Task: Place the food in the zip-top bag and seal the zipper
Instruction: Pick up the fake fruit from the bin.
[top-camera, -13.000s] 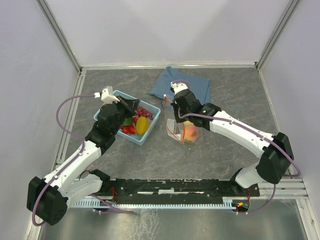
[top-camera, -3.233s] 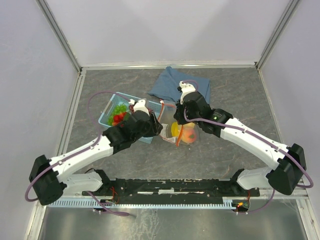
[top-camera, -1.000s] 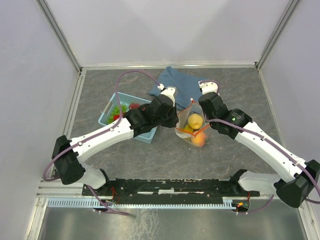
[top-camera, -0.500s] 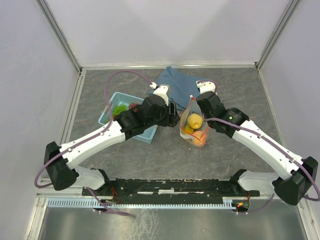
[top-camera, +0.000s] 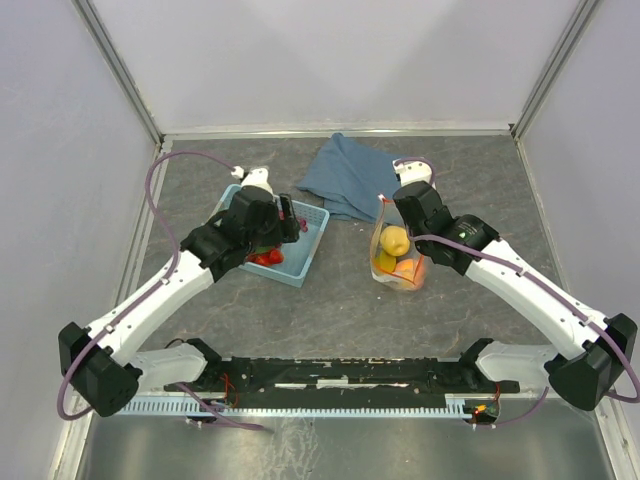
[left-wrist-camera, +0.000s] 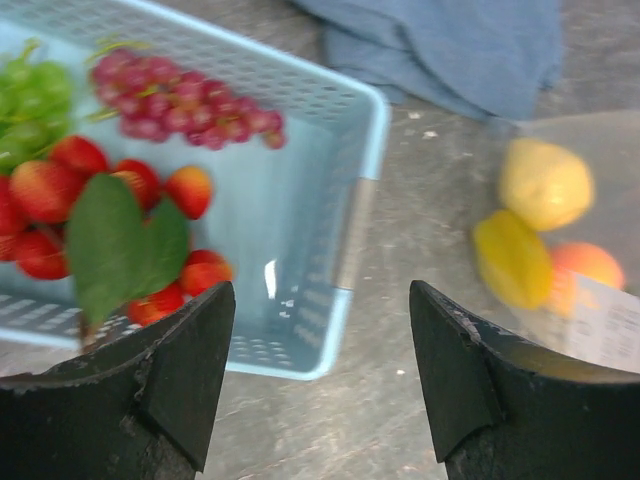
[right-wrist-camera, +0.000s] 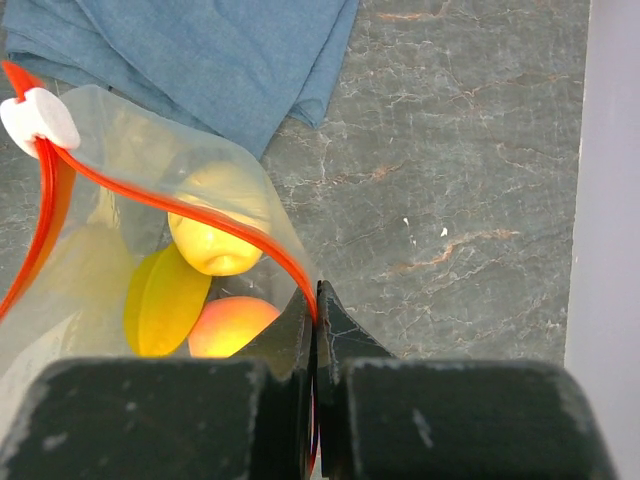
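left claw (left-wrist-camera: 318, 335) wide open, empty | red toy strawberries (left-wrist-camera: 55, 190) sit frame-left of it in light blue plastic basket (left-wrist-camera: 357, 225) | right claw (right-wrist-camera: 315, 320) pinches red-orange zipper strip (right-wrist-camera: 185, 207) of clear crinkly bag (right-wrist-camera: 110, 130)

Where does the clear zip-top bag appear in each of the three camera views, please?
Top external: the zip-top bag sits right of centre, held at its rim by the right gripper.
Left wrist: the bag is at the right edge, past the basket.
Right wrist: it fills the left half, zipper pinched by that gripper.
Shared landmark: the blue cloth, just beyond the bag.
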